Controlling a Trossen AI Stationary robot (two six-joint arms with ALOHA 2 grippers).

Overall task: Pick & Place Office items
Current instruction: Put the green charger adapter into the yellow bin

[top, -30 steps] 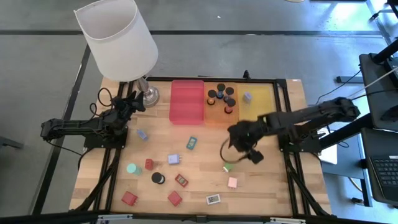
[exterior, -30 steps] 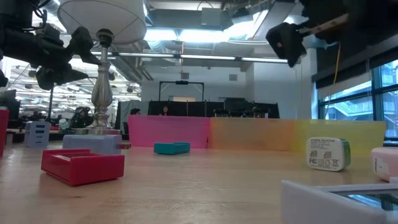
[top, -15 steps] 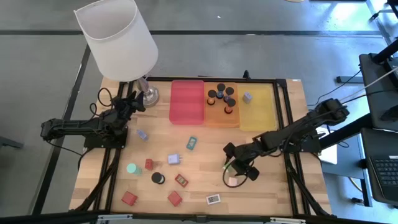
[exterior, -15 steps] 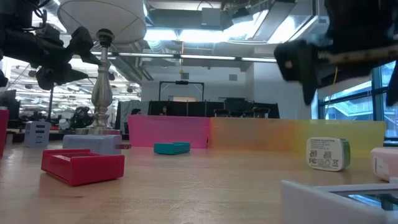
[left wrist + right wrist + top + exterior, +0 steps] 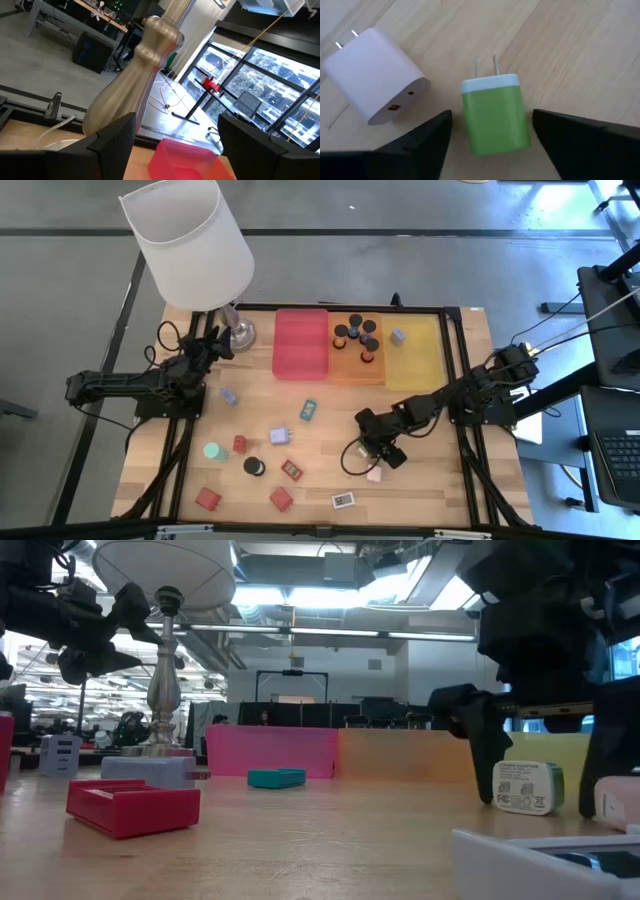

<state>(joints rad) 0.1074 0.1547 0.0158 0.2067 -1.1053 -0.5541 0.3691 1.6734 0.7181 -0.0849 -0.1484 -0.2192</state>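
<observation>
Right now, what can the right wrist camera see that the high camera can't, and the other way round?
Only the right wrist view shows the green charger's two prongs, with the right tool open around it. Only the high view shows the lamp, the three trays and the left tool waiting by the lamp. Both show the pink charger beside it.

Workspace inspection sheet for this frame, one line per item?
Surface: wooden table top with black frame.
Job's things: green plug cube lying between the right gripper's fingers; pale pink plug cube beside it; black cylinders in the orange tray; a lavender cube in the yellow tray; red tray holds nothing seen.
Clutter: white-shaded lamp.
Grippers: right gripper open, straddling the green cube; left gripper open, by the lamp base.
Cables: black cable looping at the right wrist.
Surroundings: office room, windows.
</observation>
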